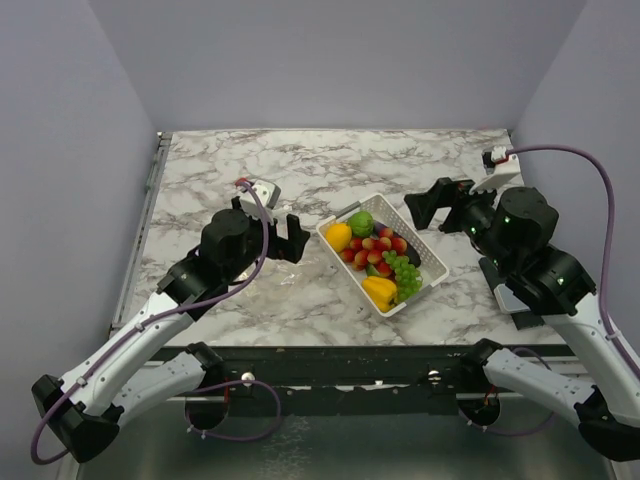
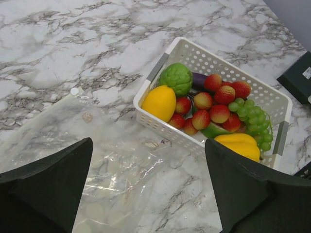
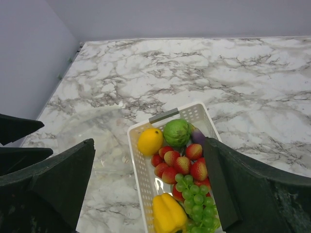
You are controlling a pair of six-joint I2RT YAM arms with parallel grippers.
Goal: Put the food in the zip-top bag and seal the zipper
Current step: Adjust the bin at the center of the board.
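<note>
**Not started: food all in basket, bag empty**

Judging progress at zero. Seeing all the food piled in the white basket mid-table: pepper, grapes, strawberries, green piece, round yellow fruit, plus something purple tucked behind. None outside the basket, none in the bag.

Bag flat on the marble just left of the basket, near edge up against or very close to the basket wall; can't tell which. Looks empty: only marble veins through the plastic. Can't pick out the zipper, so can't tell mouth open or shut.

Left gripper: jaws spread wide, nothing between them, hanging over the bag. Right gripper: jaws spread wide too, holding nothing, poised above the basket from its right side.

Left to do, i.e. everything: get the bag mouth open and held, move each piece across, then press the zipper closed end to end. Expecting the thin crinkly film to be the awkward part: likely to slide or collapse unless pinned.
</note>
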